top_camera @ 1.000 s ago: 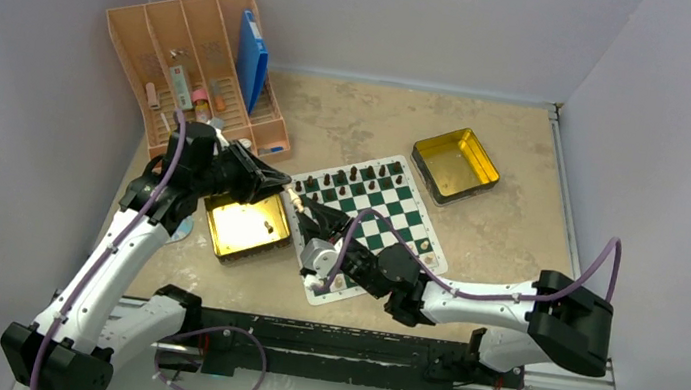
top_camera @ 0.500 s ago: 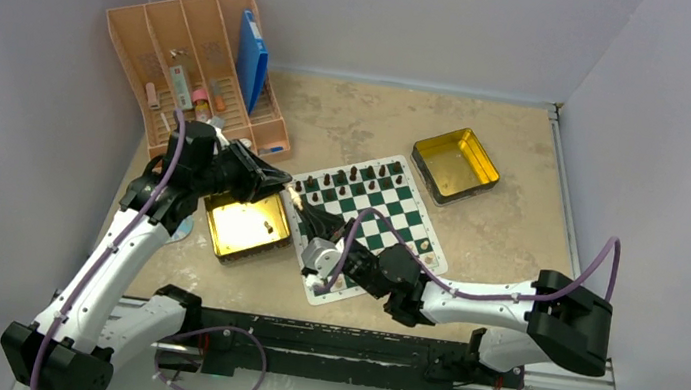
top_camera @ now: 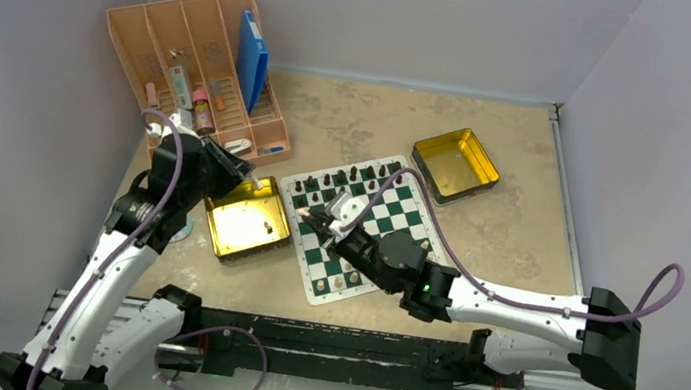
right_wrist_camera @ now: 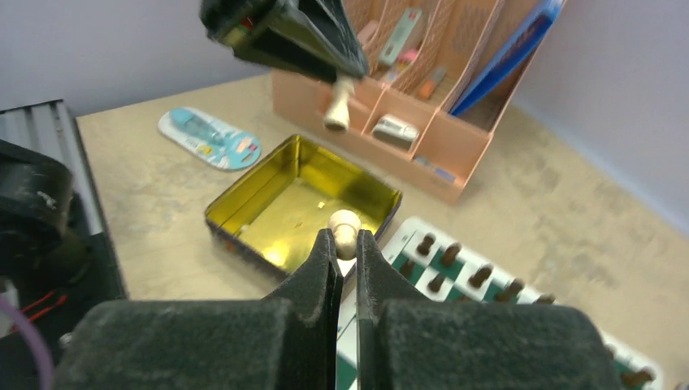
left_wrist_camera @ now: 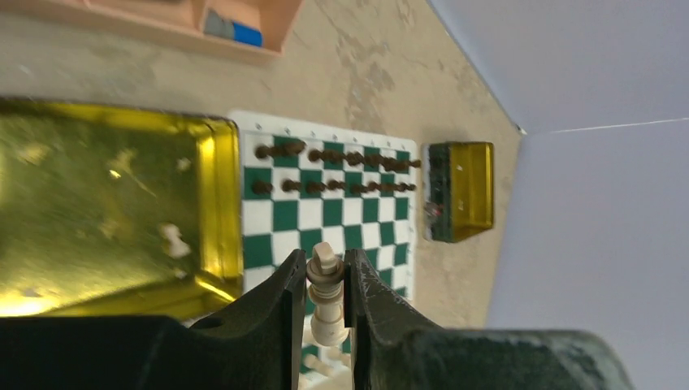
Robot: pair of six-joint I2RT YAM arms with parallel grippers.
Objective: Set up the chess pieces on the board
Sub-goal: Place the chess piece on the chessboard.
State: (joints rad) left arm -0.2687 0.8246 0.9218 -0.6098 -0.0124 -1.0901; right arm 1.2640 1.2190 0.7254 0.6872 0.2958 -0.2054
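The left gripper [left_wrist_camera: 325,264] is clamping a tall tan chess piece [left_wrist_camera: 328,313] near the gold tin [top_camera: 241,230], while the right gripper [right_wrist_camera: 344,244] is pinching a tan pawn [right_wrist_camera: 344,223] over the board [top_camera: 414,219].

— Where's the top view?
— High behind the arm bases, looking down over the whole table [top_camera: 362,117].
— And the wrists?
— Both close in. The left end effector [left_wrist_camera: 325,262] frames a view rightward across the board [left_wrist_camera: 333,215]; the right end effector [right_wrist_camera: 344,237] faces leftward. Both share the left-hand gold tin [left_wrist_camera: 106,203] and the board's edge.
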